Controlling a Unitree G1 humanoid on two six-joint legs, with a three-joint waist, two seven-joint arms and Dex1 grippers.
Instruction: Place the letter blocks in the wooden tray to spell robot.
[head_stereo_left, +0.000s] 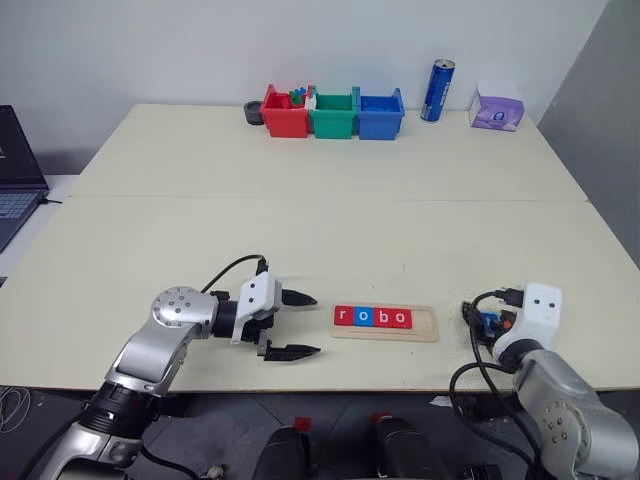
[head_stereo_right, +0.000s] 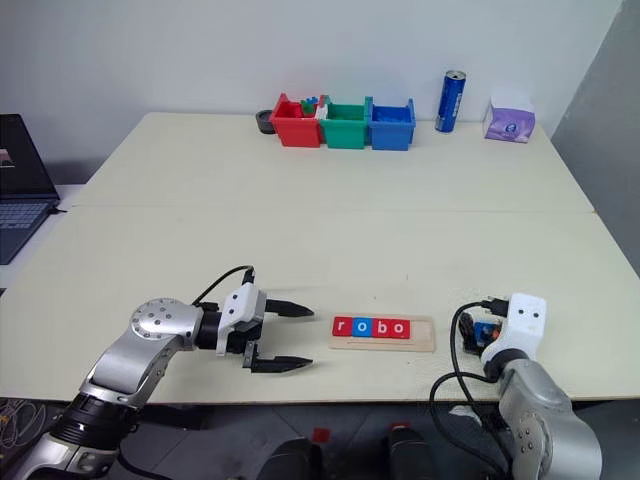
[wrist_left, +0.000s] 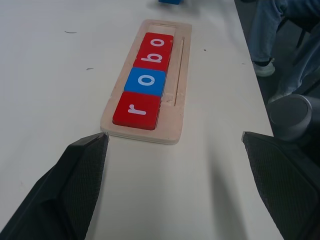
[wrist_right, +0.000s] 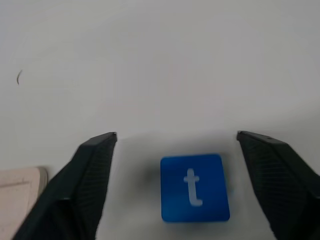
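The wooden tray (head_stereo_left: 423, 324) lies near the table's front edge, with letter blocks in its slot reading r (wrist_left: 137, 110), o (wrist_left: 145, 82), b (wrist_left: 152, 56), o (wrist_left: 158, 41); the first o is blue and the others are red. The slot's right end is bare. My left gripper (head_stereo_left: 313, 324) is open just left of the tray, pointing at it. A blue block with a t (wrist_right: 195, 187) lies flat on the table between the open fingers of my right gripper (wrist_right: 176, 134), untouched. The tray's corner (wrist_right: 20, 200) is beside it.
At the table's far edge stand a red bin (head_stereo_left: 285, 115), a green bin (head_stereo_left: 333, 117) and a blue bin (head_stereo_left: 380, 116), then a blue can (head_stereo_left: 438, 90) and a purple tissue pack (head_stereo_left: 497, 108). A laptop (head_stereo_left: 15, 170) sits at the left. A person's legs (wrist_left: 280, 30) are beyond the table's front edge.
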